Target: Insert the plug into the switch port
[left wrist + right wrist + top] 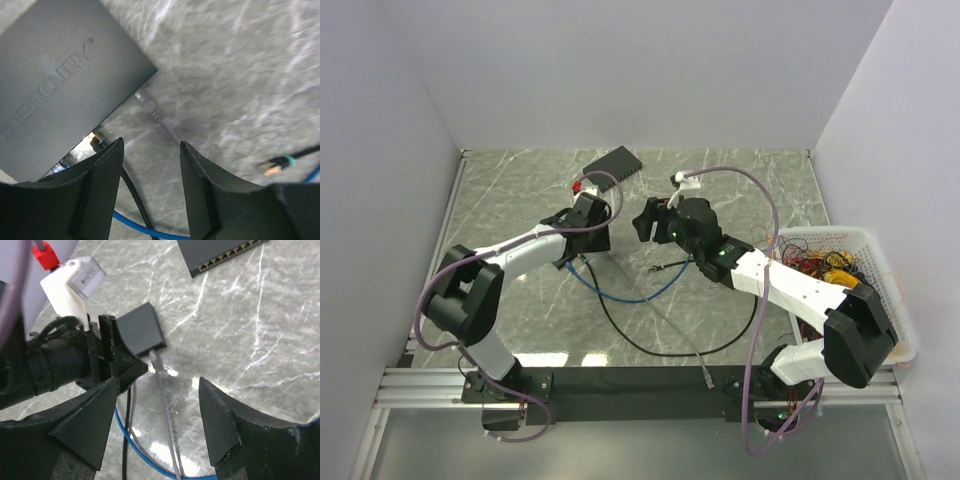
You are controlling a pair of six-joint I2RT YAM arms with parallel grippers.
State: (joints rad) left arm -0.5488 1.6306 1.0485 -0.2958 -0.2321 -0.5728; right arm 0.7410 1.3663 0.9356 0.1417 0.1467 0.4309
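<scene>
Task not done yet; early stage, by my read. The plug [145, 102] lies loose mid-table, a bit toward the left edge. Its clear tip is just beside a corner of the switch [65, 85] but not in any port. Its thin cable looks pale grey here & trails toward the near edge. The ports themselves can't be made out in the left wrist view. A blue cable [620, 297] & a black cable [670, 354] run to the switch's near side, seemingly plugged in.

Left gripper [151, 145] is spread w/ nothing in it, hovering over the plug. Right gripper [155, 385] is likewise spread & empty, facing the plug from the right-edge side. Left to do: grab the plug, line it up w/ a free port, push it in.

Container: a white basket [892, 285] at the right edge, by the near-right corner, holds a tangle of red/orange/yellow cables. A bigger black slab [615, 165] w/ a row of ports sits by the far edge.
</scene>
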